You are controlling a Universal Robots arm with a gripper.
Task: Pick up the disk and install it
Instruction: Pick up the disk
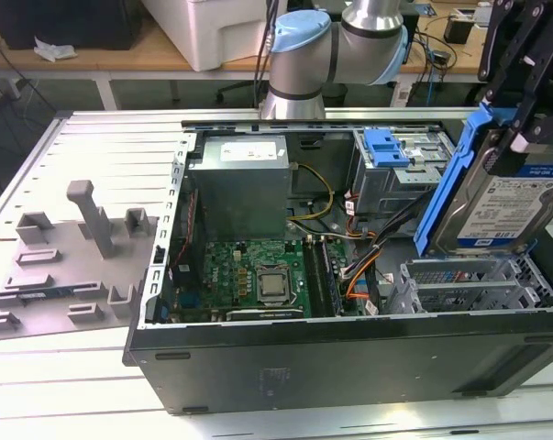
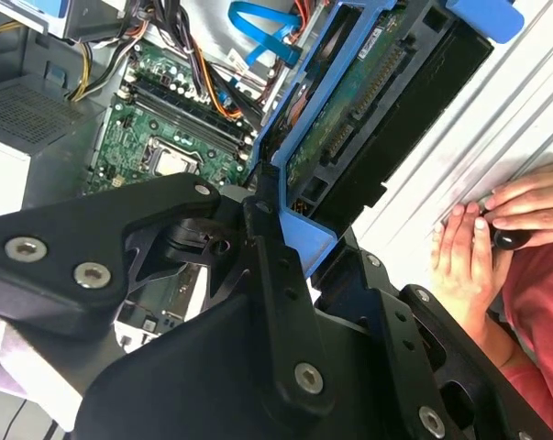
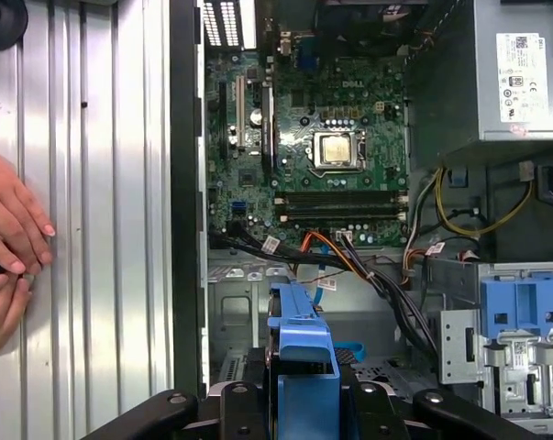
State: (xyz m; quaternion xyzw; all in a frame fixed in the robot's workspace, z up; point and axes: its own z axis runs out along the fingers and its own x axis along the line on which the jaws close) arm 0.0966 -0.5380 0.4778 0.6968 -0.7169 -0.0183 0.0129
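The gripper [image 1: 524,128] is clamped on the disk [image 1: 505,202], which hangs clear above the open computer case [image 1: 349,357] at that case's corner on the exterior view's right, its long axis tilted steeply toward upright, with the case's grey drive cage [image 1: 459,280] just below.

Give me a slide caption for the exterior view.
Pincer holds the disk tilted over the open case.

silver arm [image 1: 372,20] with pale-blue joint caps [image 1: 299,35] and black fingers [image 2: 269,284] dotted with silver screws [image 2: 305,378].
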